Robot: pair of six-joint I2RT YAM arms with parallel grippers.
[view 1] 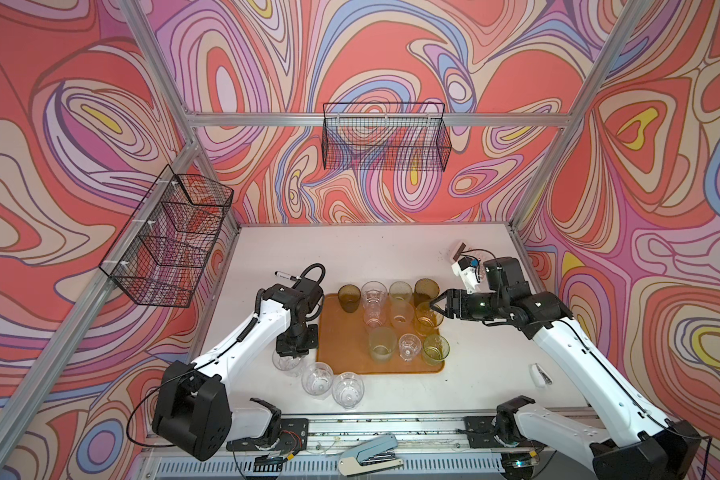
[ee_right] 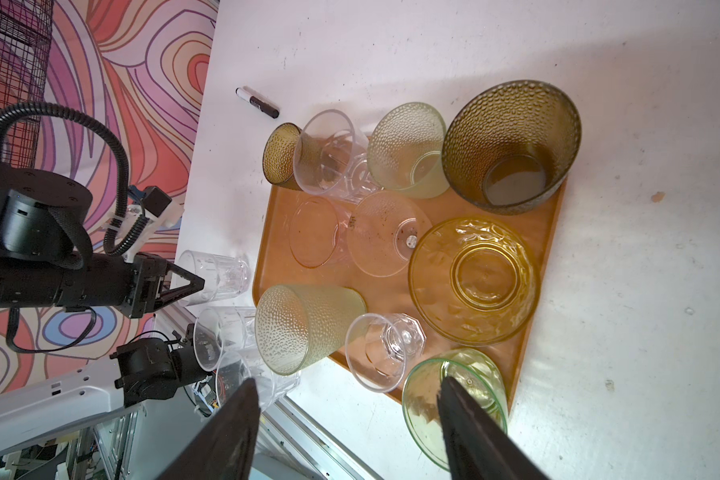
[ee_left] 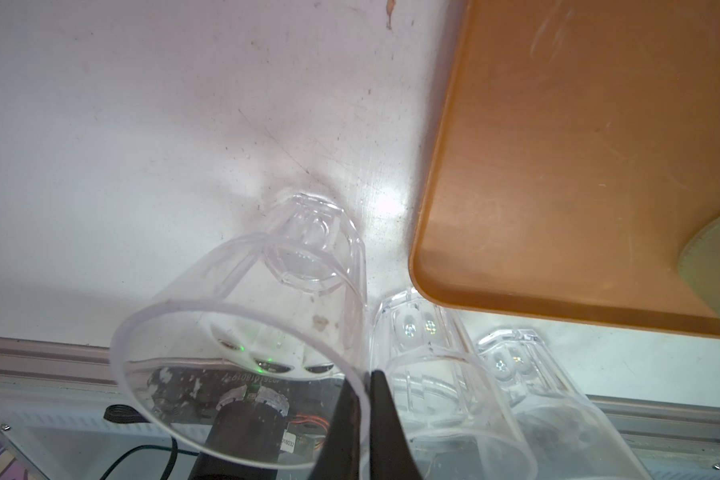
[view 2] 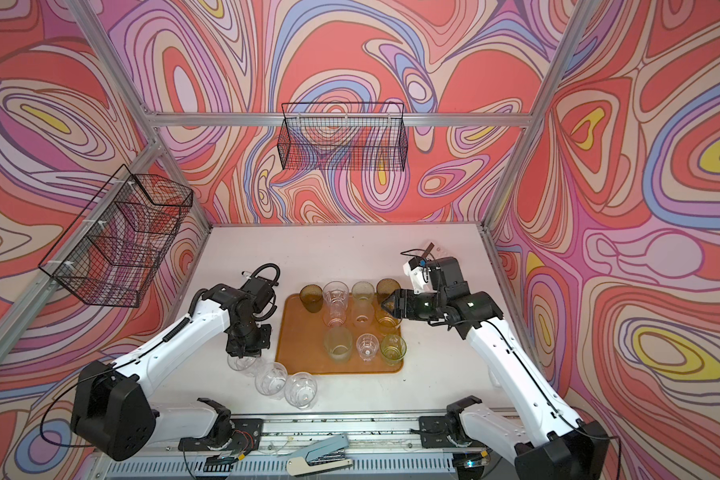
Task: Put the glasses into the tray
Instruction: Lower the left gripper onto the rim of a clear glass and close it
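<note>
The orange-brown tray (view 1: 333, 357) (view 2: 296, 353) (ee_left: 558, 166) (ee_right: 271, 232) holds several upright glasses: olive-brown (view 1: 348, 297), pale green (view 1: 381, 343), amber (view 1: 427, 318), bright green (view 1: 436, 349) and clear (view 1: 409, 347). Three clear glasses stand on the table off its front left corner. My left gripper (view 1: 289, 353) (ee_left: 364, 399) is shut on the rim of the nearest one (view 1: 287, 363) (ee_left: 246, 332), one finger inside and one outside; its base looks to rest on the table. My right gripper (view 1: 435, 305) (ee_right: 348, 380) hangs open over the tray's right side beside the amber glass, holding nothing.
The other two clear glasses (view 1: 317, 378) (view 1: 348, 388) crowd the held one. A black marker (view 1: 287, 275) lies behind the left arm. A stapler (view 1: 371, 455) sits on the front rail, a small white item (view 1: 540, 374) at right. Wire baskets (view 1: 171, 237) (view 1: 385, 137) hang on the walls.
</note>
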